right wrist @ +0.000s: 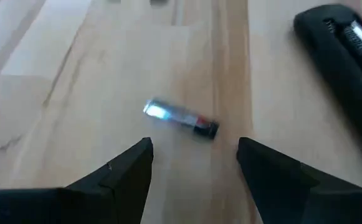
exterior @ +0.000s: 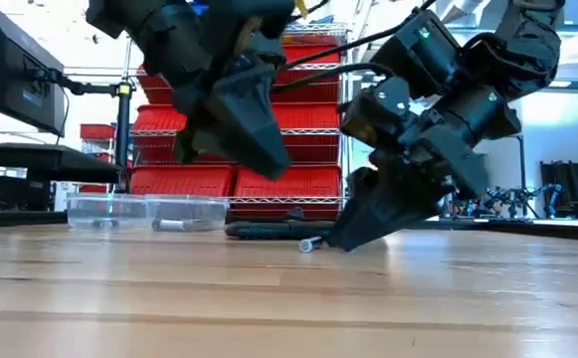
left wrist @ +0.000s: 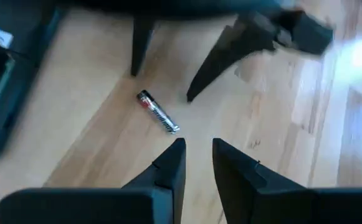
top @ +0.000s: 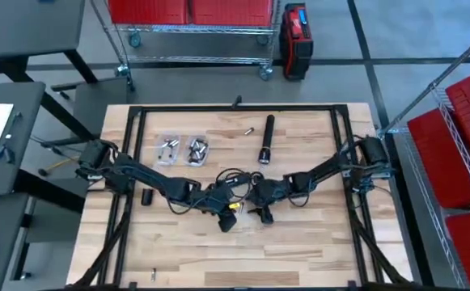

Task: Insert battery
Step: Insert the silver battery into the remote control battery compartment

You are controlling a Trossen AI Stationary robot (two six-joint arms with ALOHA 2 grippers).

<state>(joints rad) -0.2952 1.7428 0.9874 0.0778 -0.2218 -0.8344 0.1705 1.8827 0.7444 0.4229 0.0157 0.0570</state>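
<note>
Both arms meet at the centre of the table [top: 299, 242] in the high view. The right gripper [right wrist: 193, 163] hangs low with fingers spread, the battery [right wrist: 181, 117] lying flat on the wood just ahead of the gap. The left gripper [left wrist: 196, 158], fingers parted by a narrow gap, points at the same battery [left wrist: 158, 112]. The flashlight [top: 267, 137] lies above centre; two clear boxes [top: 182, 149] sit to its left.
</note>
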